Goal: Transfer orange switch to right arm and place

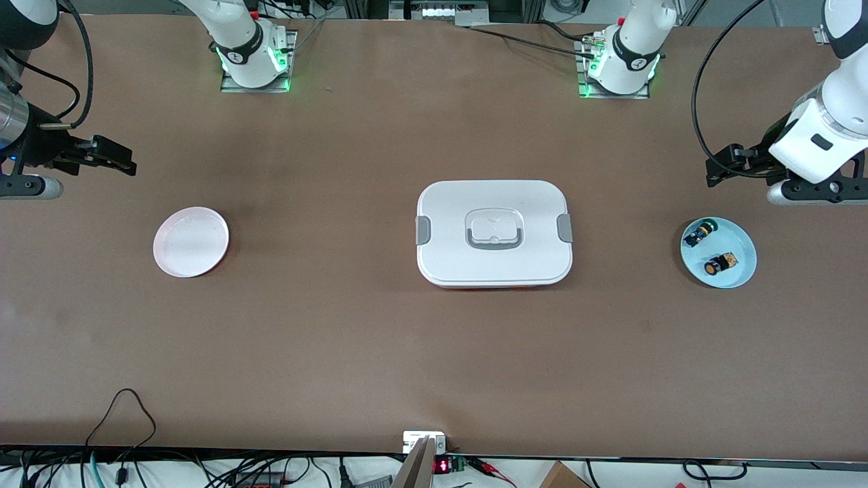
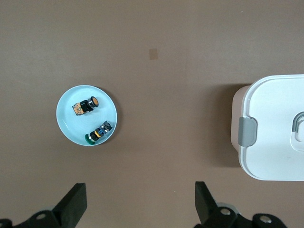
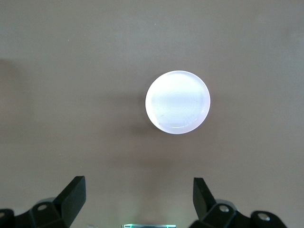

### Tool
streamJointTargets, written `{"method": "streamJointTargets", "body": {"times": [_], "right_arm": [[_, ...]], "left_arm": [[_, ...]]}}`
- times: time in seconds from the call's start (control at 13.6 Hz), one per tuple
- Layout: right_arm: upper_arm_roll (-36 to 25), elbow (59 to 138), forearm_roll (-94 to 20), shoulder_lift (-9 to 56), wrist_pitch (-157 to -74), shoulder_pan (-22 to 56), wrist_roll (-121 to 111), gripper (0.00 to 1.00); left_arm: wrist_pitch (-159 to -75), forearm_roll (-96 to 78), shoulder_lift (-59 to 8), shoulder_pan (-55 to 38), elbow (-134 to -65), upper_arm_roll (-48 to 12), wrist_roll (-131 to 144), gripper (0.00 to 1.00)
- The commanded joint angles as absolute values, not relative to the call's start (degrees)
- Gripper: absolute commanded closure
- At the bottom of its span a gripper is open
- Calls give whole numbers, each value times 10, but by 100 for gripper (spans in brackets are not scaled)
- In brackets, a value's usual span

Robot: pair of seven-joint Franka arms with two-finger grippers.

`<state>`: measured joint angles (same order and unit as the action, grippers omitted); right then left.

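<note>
A pale blue dish (image 1: 739, 271) at the left arm's end of the table holds two small switches. The orange switch (image 1: 720, 264) lies on its side in the part of the dish nearer the front camera; the green-capped switch (image 1: 700, 234) lies beside it, farther from that camera, apart from it. A closed white box (image 1: 494, 232) with grey latches sits mid-table; its contents are hidden. A pinkish-white plate (image 1: 190, 241) lies bare at the right arm's end.

The left gripper (image 2: 137, 204) hangs over bare table near the blue dish, jaws spread wide, holding nothing. The right gripper (image 3: 137, 202) hangs over bare table near the plate, equally wide and unloaded. Both arms are cut off by the front view's edges.
</note>
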<state>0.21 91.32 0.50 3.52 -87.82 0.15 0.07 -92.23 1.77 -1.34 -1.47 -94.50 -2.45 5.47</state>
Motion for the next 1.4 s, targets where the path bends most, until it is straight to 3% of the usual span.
{"method": "streamJointTargets", "body": {"times": [0.0,0.74,1.11,1.33], "right_arm": [[2,903,7,37,-873,-1,2,0],[2,903,8,37,-873,-1,2,0],[2,903,8,37,-873,-1,2,0],[2,903,8,37,-873,-1,2,0]], "left_arm": [[-915,4,-22,-14,-926,-24,49,0],[-891,-31,-47,-7,-905,-18,49,0],[-891,-24,-106,72,-911,-16,27,0],[-950,-4,-173,131,-912,-17,2,0]]}}
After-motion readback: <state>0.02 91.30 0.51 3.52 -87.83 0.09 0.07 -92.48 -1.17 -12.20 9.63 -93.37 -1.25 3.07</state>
